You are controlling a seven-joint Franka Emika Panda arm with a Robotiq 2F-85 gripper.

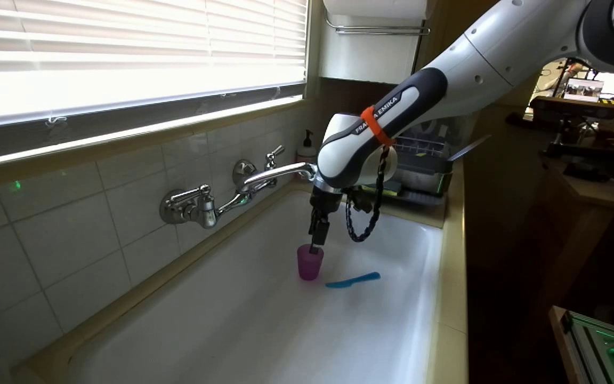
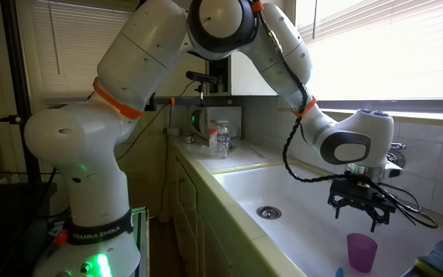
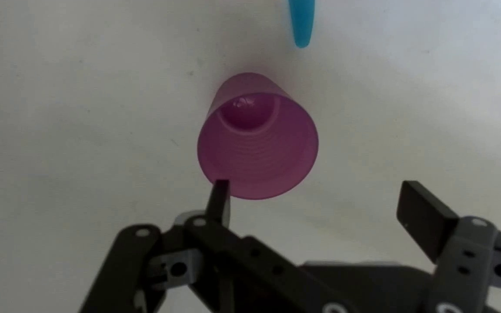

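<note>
Since it seemingly balances unaided, the purple cup (image 3: 259,161) stands mouth-up, blue knife (image 1: 353,280) beside it, gripper (image 2: 355,222) near its rim spread wide, holding nothing.

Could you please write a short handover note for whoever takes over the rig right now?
Gripper: open, holding nothing, close to the purple cup.
Cup: standing upright in the white sink, mouth up.
Blue knife: lying in the sink beside the cup, apart from it.
Done: the open jaws are near the cup.
Left: neither cup nor knife is gripped; in the wrist view the cup sits off-centre to the jaws, so a grip would likely need realigning.
</note>
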